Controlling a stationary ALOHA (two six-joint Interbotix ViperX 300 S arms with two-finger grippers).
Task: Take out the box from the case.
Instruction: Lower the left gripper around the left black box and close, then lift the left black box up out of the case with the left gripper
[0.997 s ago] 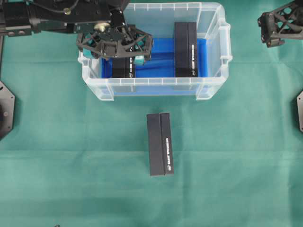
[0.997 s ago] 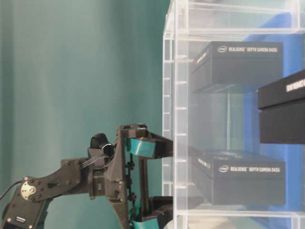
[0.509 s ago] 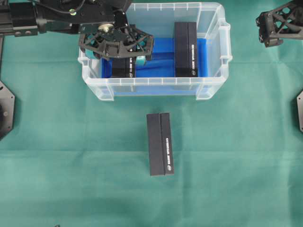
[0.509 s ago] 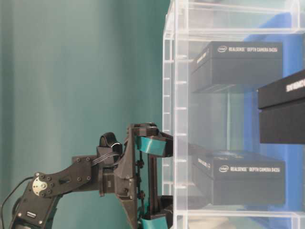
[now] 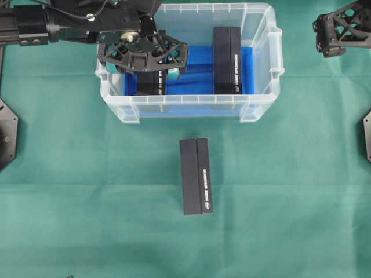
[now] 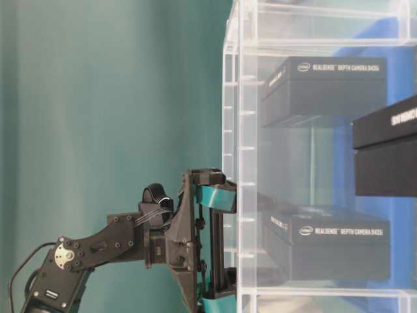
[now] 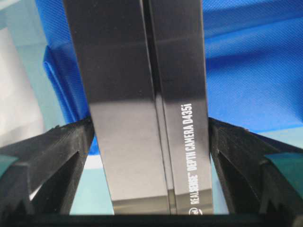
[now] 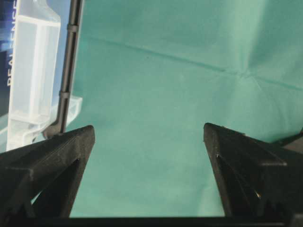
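Observation:
The case (image 5: 191, 99) is a clear plastic bin with a blue bottom, at the top centre. Two black boxes lie in it, one at the left (image 5: 149, 84) and one at the right (image 5: 227, 61). My left gripper (image 5: 141, 71) hangs over the left box, open, its fingers (image 7: 57, 151) straddling that box (image 7: 142, 94) with thin gaps on both sides. From table level the left gripper (image 6: 218, 251) sits at the case wall (image 6: 241, 130). My right gripper (image 5: 339, 32) is open over bare cloth (image 8: 149, 135), far right of the case.
A third black box (image 5: 195, 176) lies on the green cloth in front of the case. A corner of the case (image 8: 33, 71) shows at the left of the right wrist view. Black arm mounts stand at both side edges.
My left gripper has sunk lower into the case around the left box, still open. The right arm and the boxes have not moved.

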